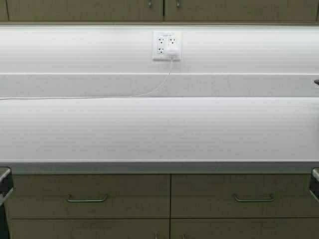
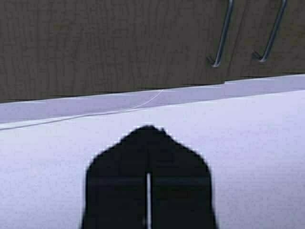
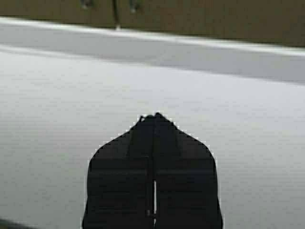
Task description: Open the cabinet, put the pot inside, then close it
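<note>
The cabinet (image 1: 99, 10) hangs above the counter with both tan doors shut; only their lower edges and two steel handles (image 1: 149, 4) show at the top of the high view. It also shows in the left wrist view (image 2: 95, 43) with its handles (image 2: 223, 33), and in the right wrist view (image 3: 214, 19). The pot is out of view. My left gripper (image 2: 148, 128) is shut and empty, low in front of the counter. My right gripper (image 3: 156, 115) is shut and empty too. Only bits of the arms show at the high view's lower corners.
A white countertop (image 1: 159, 129) runs across the view. A wall outlet (image 1: 166, 46) holds a plug with a thin white cable (image 1: 99, 96) trailing left. Base drawers (image 1: 87, 196) with horizontal handles lie below. A small dark thing (image 1: 317, 82) shows at the right edge.
</note>
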